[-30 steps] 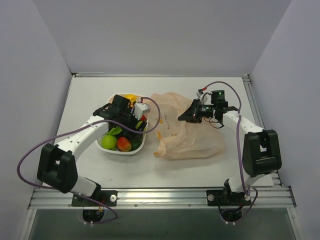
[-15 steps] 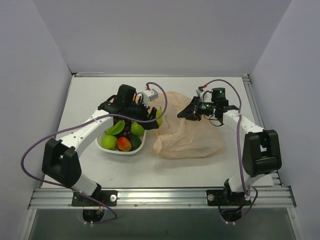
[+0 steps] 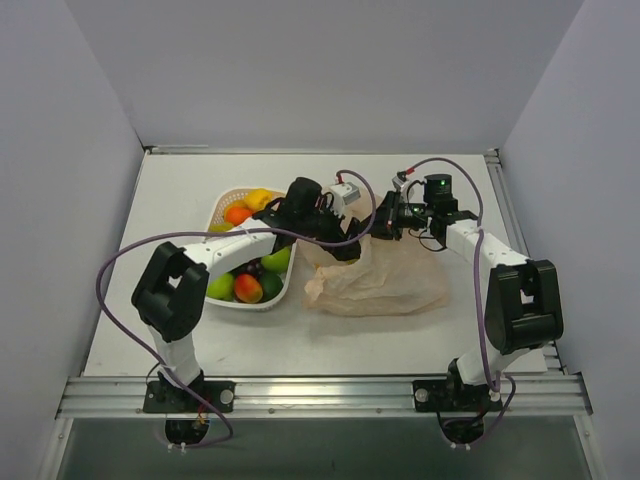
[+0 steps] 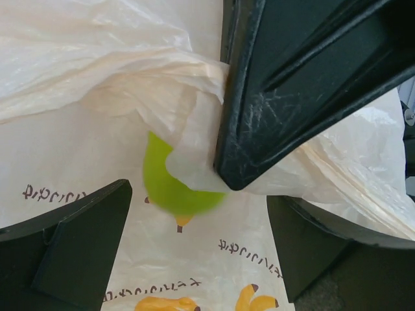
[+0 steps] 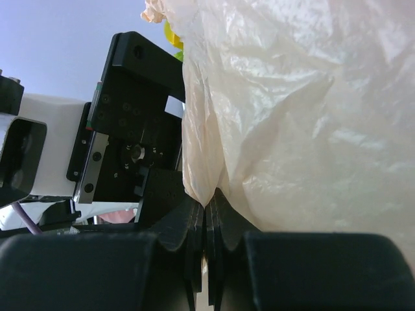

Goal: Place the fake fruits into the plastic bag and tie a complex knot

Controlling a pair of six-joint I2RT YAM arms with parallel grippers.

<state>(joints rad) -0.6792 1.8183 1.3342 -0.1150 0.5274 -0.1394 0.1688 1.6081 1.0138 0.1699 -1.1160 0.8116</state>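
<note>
The pale orange-beige plastic bag (image 3: pixel 390 285) lies right of centre, printed with bananas (image 4: pixel 162 303). My right gripper (image 3: pixel 383 222) is shut on the bag's upper edge (image 5: pixel 206 194) and holds the mouth up. My left gripper (image 3: pixel 345 248) reaches into the mouth with its jaws wide apart (image 4: pixel 198 217). A green fruit (image 4: pixel 175 188), blurred, sits loose between them on the bag film, partly under a fold. The other fake fruits lie in the white basket (image 3: pixel 222 205): an orange one (image 3: pixel 238 214), a yellow one (image 3: pixel 258 197), a green apple (image 3: pixel 221 286), a mango (image 3: pixel 248 288).
The right gripper's black finger (image 4: pixel 292 84) fills the upper right of the left wrist view, close to my left fingers (image 4: pixel 71 253). The left arm spans over the basket. Grey walls enclose the table on three sides.
My left arm swung right from the basket to the bag mouth with a green fruit. Its jaws now stand open and the fruit lies loose in the bag. The right gripper kept its hold.
</note>
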